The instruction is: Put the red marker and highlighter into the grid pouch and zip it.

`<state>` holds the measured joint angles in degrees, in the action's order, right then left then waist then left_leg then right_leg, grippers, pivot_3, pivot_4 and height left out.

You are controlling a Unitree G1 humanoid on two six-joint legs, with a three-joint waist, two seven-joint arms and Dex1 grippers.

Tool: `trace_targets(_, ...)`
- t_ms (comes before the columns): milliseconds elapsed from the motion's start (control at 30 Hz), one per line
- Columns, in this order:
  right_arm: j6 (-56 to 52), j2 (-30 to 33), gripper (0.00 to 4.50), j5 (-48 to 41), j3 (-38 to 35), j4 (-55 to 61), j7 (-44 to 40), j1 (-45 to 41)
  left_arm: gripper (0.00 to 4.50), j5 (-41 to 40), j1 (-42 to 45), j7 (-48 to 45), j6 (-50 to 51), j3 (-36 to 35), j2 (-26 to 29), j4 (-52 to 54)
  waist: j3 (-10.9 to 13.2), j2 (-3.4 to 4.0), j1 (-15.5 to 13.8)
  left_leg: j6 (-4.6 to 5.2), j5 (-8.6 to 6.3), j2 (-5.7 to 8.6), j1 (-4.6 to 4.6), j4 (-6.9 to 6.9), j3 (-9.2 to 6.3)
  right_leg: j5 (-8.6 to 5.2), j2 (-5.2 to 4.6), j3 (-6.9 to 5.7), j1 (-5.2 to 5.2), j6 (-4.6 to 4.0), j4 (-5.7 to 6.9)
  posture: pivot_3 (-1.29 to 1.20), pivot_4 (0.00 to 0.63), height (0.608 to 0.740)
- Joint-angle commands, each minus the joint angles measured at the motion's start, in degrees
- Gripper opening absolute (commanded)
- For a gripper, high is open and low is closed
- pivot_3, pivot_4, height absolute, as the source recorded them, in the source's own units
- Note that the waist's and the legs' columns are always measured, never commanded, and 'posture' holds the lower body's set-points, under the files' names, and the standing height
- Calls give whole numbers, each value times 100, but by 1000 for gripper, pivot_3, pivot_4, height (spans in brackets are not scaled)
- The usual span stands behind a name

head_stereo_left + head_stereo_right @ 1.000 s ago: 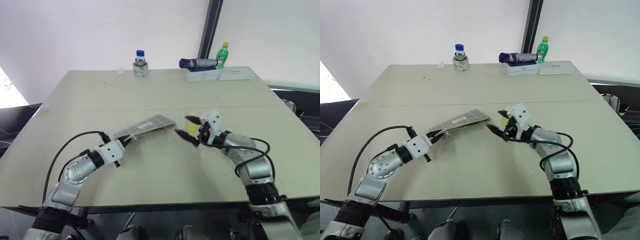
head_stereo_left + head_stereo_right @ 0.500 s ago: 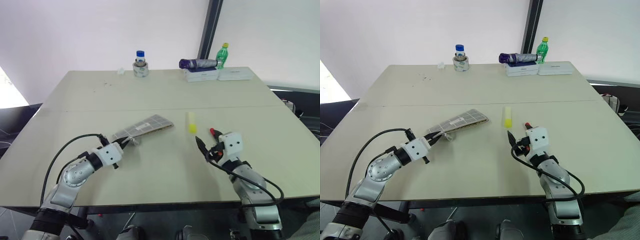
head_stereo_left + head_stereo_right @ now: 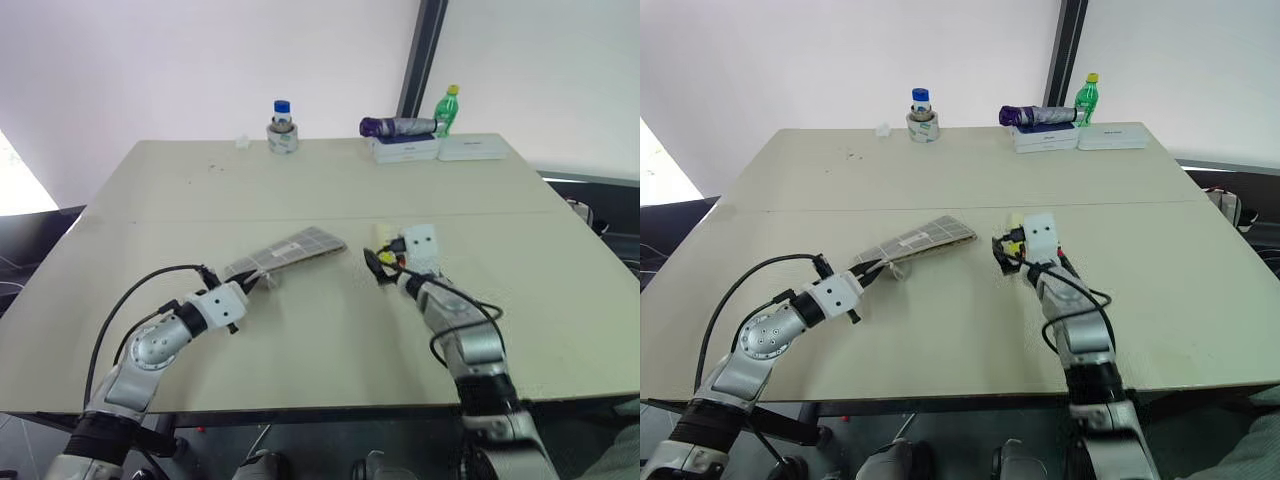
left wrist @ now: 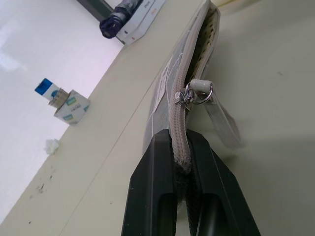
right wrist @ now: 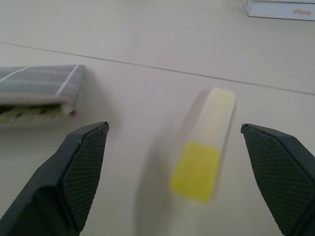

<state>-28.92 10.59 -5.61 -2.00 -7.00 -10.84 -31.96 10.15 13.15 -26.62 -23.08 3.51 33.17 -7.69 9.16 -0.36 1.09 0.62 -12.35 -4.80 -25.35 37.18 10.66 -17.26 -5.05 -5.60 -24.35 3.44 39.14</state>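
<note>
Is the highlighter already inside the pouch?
No, the highlighter lies on the table between the open right gripper's fingers, apart from the pouch.

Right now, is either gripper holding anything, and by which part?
The left gripper pinches the pouch by its zipper edge at the near end. The right gripper is open, holding nothing, with the highlighter lying between its fingers.
</note>
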Motion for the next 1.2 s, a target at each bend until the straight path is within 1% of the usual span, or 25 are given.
trace_targets(33, -357, -30, 4468, 26, -146, -461, 251, -507, 0, 34, -20, 118, -7, -127, 47, 249, 0, 0, -7, 0, 0, 0, -1, -1, 1, 0, 0, 0, 0, 0, 0, 0, 150, 740)
trace_targets(67, -523, -60, 4468, -21, -238, -568, 349, -629, 0, 42, -29, 122, -2, -128, 54, 267, 0, 0, -5, 0, 0, 0, -2, -1, 1, 0, -1, 0, 0, 0, 0, 0, 150, 740)
trace_targets(200, -897, -64, 4468, 53, -168, -861, 467, -896, 0, 58, -83, 157, 24, -124, 50, 318, 0, 0, 9, -1, 0, 0, -3, -2, 5, 0, -2, 0, -3, 0, 0, 0, 150, 740)
trace_targets(300, -1000, -47, 4468, 319, 16, -1123, 693, -884, 0, 84, -112, 186, 48, -81, -4, 372, 0, 0, 11, -1, 1, -1, -2, -4, 4, 0, -2, 1, -3, 0, 0, 0, 150, 740)
trace_targets(400, -1134, -174, 4468, 204, -18, -1063, 654, -745, 0, 114, -119, 196, 59, -65, -14, 408, -2, -2, 13, -2, 1, 0, -2, -4, 6, 0, -2, 2, -4, 0, 0, 0, 150, 740)
trace_targets(433, -1169, -211, 4232, 164, -32, -1019, 635, -689, 0, 122, -119, 200, 61, -62, -13, 414, -2, -2, 14, -2, 1, -1, -1, -4, 6, 0, -2, 1, -2, 0, 0, 0, 150, 740)
trace_targets(500, -1207, -226, 3568, 190, 1, -937, 636, -617, 0, 125, -121, 203, 71, -61, -13, 425, -2, -2, 13, -2, 1, -2, -1, -5, 5, 0, -1, 2, -2, 0, 0, 0, 150, 740)
trace_targets(533, -1218, -232, 3124, 209, 4, -904, 649, -598, 0, 122, -116, 199, 73, -60, -11, 424, -2, -2, 12, -2, 0, -2, -1, -5, 5, 0, -1, 2, -2, 0, 0, 0, 150, 740)
trace_targets(600, -1224, -230, 2012, 229, -23, -830, 685, -565, 0, 111, -114, 186, 71, -60, -4, 426, -2, -2, 3, -2, 0, -1, -2, -5, 5, 0, -2, 2, -3, 0, 0, 0, 150, 740)
trace_targets(667, -1229, -198, 1039, 225, -61, -744, 679, -544, 0, 107, -100, 171, 66, -52, 0, 415, -2, -2, -8, -2, 0, -1, -2, -4, 5, 0, -2, 2, -2, 0, 0, 0, 150, 740)
trace_targets(700, -1216, -174, 881, 216, -88, -679, 669, -533, 0, 106, -85, 165, 66, -44, -2, 403, -2, -2, -9, -2, 0, 0, -2, -4, 5, 0, -3, 2, -2, 0, 0, 0, 150, 740)
trace_targets(733, -1210, -160, 885, 208, -106, -634, 662, -527, 0, 106, -76, 161, 66, -39, -4, 396, -2, -2, -9, -2, 0, 0, -2, -4, 5, 0, -4, 2, -2, 0, 0, 0, 150, 740)
trace_targets(767, -1088, -60, 885, 232, -43, -536, 530, -513, 0, 100, -56, 157, 72, -33, -12, 381, -2, -2, -9, -2, 0, 0, -2, -4, 5, 0, -4, 2, -2, 0, 0, 0, 150, 740)
trace_targets(800, -669, 217, 885, 299, 182, -390, 78, -456, 0, 107, -38, 153, 73, -21, -15, 371, -2, -2, -13, -2, 0, 0, -2, -4, 5, 0, -4, 2, -2, 0, 0, 0, 150, 740)
trace_targets(867, 62, 974, 885, 212, 510, -185, -1237, -275, 0, 56, 33, 134, 58, -9, -44, 296, 0, 0, -38, 1, -1, 4, -5, -4, 5, 0, -6, 1, -3, 1, -3, 0, 150, 740)
trace_targets(900, 3, 1220, 885, -74, 503, -77, -1812, -181, 0, 55, 69, 109, 25, 12, -39, 249, 1, 1, -42, 7, -5, 7, -6, -5, 5, 0, -9, 1, -3, 1, -6, 0, 150, 740)
trace_targets(933, -117, 1381, 885, -248, 459, -32, -2087, -114, 0, 42, 99, 88, 1, 27, -42, 211, 1, 0, -27, 21, -13, 9, -7, -4, 6, 0, -11, 2, -3, 1, -8, 0, 150, 740)
trace_targets(967, 46, 1508, 885, -365, 411, 26, -2334, -59, 0, 5, 136, 66, -9, 33, -62, 175, 1, -1, -15, 41, -25, 9, -6, -4, 6, 0, -10, 2, -2, 1, -9, 0, 150, 740)
trace_targets(1000, -6, 1620, 885, -721, 307, 230, -2773, 19, 0, -19, 177, 41, -28, 41, -76, 136, 1, -2, -8, 42, -25, 7, -5, -3, 6, 0, -9, 2, -1, 2, -8, 0, 150, 740)
trace_targets(1067, 202, 1893, 885, -1086, 309, 631, -3566, 188, 0, -124, 255, -22, -24, 33, -124, 82, 2, -1, 16, 39, -24, 0, -3, -4, 5, 0, -2, 1, -2, 2, -7, 0, 150, 740)
trace_targets(1133, 229, 2061, 885, -1291, 328, 827, -4025, 280, 0, -224, 305, -83, -36, 16, -167, 50, 2, 0, 31, 39, -24, -3, 0, -6, 5, 0, 6, 1, -3, 2, -7, 0, 150, 740)
trace_targets(1200, 183, 2048, 885, -1399, 306, 899, -4109, 289, 0, -337, 336, -170, -45, 12, -206, 45, 2, -1, 30, 38, -23, -3, 1, -6, 5, 0, 8, 1, -3, 2, -6, 0, 150, 740)
